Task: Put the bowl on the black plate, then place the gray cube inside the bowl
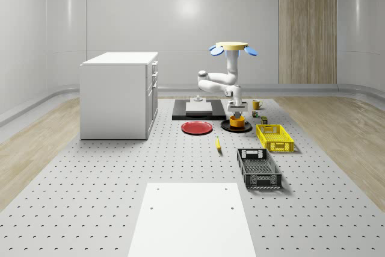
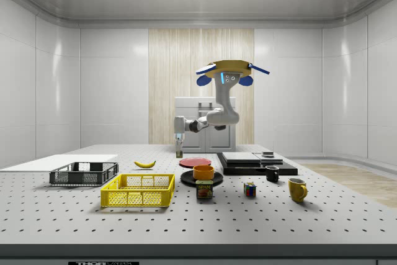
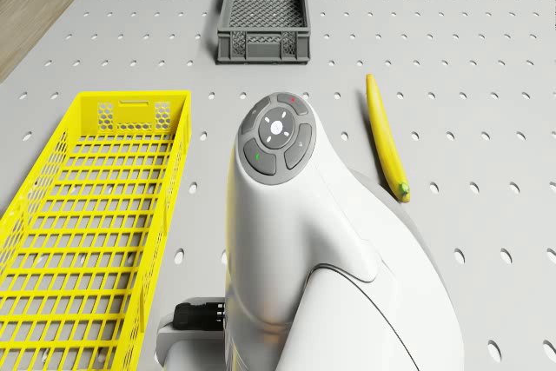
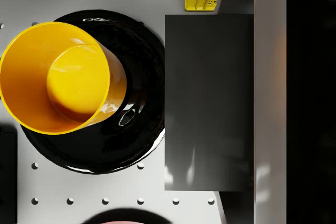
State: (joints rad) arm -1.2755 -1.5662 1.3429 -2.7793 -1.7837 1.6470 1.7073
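- Whole-scene view: the drone (image 1: 231, 46) hovers over the perforated table (image 1: 90, 197), and its arm bends down to the pincer (image 1: 238, 112). Directly under the pincer in this picture, the orange bowl (image 1: 237, 122) sits on the black plate (image 1: 224, 126). A red plate (image 1: 197, 127) lies to the view's left of the pincer, and a yellow basket (image 1: 275, 138) lies lower to its right.
- Side view: the pincer (image 2: 179, 151) hangs above the table. The bowl (image 2: 203, 172) on the black plate (image 2: 201, 181) is lower and to the view's right of it. The banana (image 2: 145, 164) lies to its left. Whether the pincer is apart or clamped cannot be told.
- Drone view: the arm (image 3: 295, 241) reaches out over the table, with the banana (image 3: 387, 141) on one side of it and the yellow basket (image 3: 95, 215) on the other. A dark crate (image 3: 263, 6) lies beyond.
- Wrist view: the pincer looks down on the bowl (image 4: 52, 77), which stands upright on the black plate (image 4: 136, 129). Beside them a dark gray block (image 4: 210, 103) shows a flat face close to the camera.
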